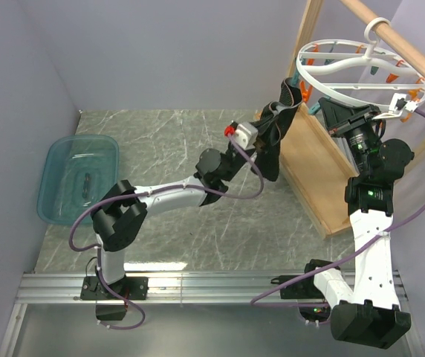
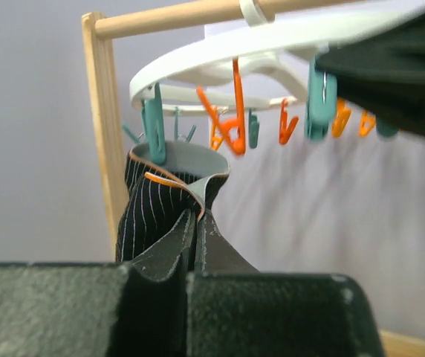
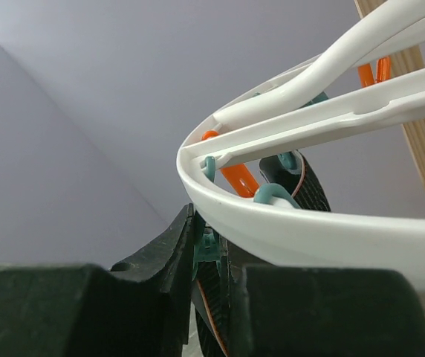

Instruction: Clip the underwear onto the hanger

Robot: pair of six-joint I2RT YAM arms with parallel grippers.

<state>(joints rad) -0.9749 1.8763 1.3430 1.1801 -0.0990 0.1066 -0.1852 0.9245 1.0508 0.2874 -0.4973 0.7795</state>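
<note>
The white round hanger [image 1: 355,69] hangs by its hook from a wooden rod, with orange and teal clothespins under its ring. My left gripper [image 1: 273,121] is shut on the black pinstriped underwear [image 1: 278,145] and holds it up just below the ring's left edge. In the left wrist view the underwear's [image 2: 157,216] grey waistband touches a teal clothespin [image 2: 153,134] under the hanger [image 2: 220,63]. My right gripper [image 1: 325,111] is under the ring; in the right wrist view it [image 3: 209,238] is shut on a teal clothespin [image 3: 211,251] beneath the hanger [image 3: 294,223], with underwear fabric [image 3: 313,186] behind it.
The wooden rack has an upright post [image 1: 310,41], a top rod [image 1: 402,46] and a slanted base board [image 1: 313,167] on the marble-patterned table. A translucent teal bin [image 1: 79,178] sits at the far left with a small dark item inside. Grey walls close in at the back and left.
</note>
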